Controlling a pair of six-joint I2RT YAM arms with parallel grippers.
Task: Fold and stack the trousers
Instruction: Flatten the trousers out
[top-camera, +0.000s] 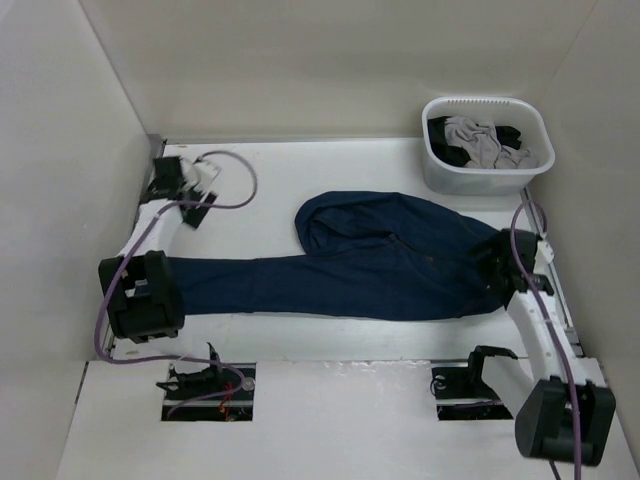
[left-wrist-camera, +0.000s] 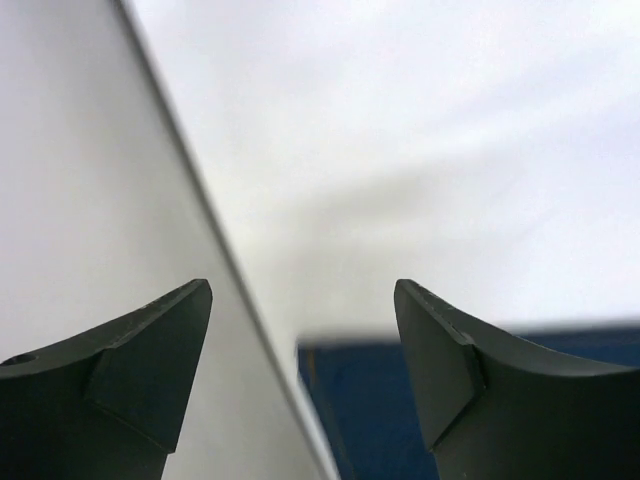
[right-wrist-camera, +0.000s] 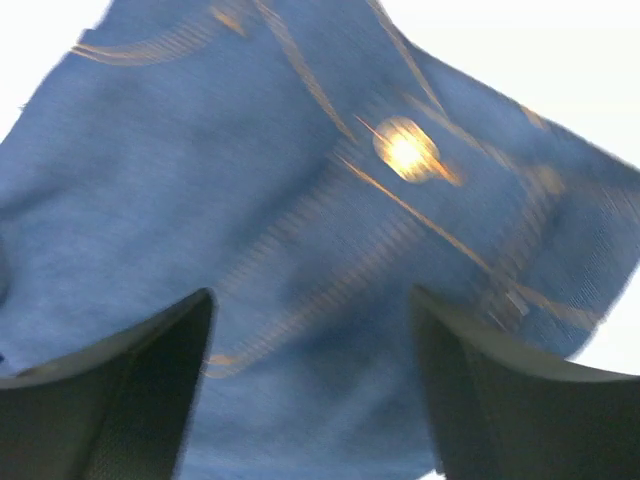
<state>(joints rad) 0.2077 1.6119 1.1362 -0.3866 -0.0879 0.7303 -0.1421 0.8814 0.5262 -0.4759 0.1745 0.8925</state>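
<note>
Two arms: bases at the near edge of the table (top-camera: 300, 335), left arm reaching to the far-left corner, right arm reaching along the right side.
Trousers (top-camera: 400, 270): dark blue denim, lying flat across the middle of the table from left to right.
Waist end: at the right side of the table, beneath the right gripper (right-wrist-camera: 310, 295).
Long leg: stretched straight to the left, its hem just beside the dark elbow block of the left arm.
Other leg: bent back toward the far side, ending in a rounded fold near the table's centre.
Left gripper (left-wrist-camera: 302, 290): near the far-left corner, apart from the trousers; jaws spread wide and holding nothing.
Left wrist view: white wall and table surface ahead, with a strip of blue denim low in the frame between the fingers (left-wrist-camera: 150, 370).
Right gripper state: jaws spread wide over the waist area, with no cloth pinched between them; whether the tips touch the denim cannot be told.
Right wrist view: blurred denim with orange stitching and one bright brass-coloured stud (right-wrist-camera: 405, 148) beyond the fingertips.
Basket (top-camera: 470, 180): white plastic, at the far-right corner, apart from the trousers.
Basket contents: crumpled clothes (top-camera: 480, 140), grey and black.
</note>
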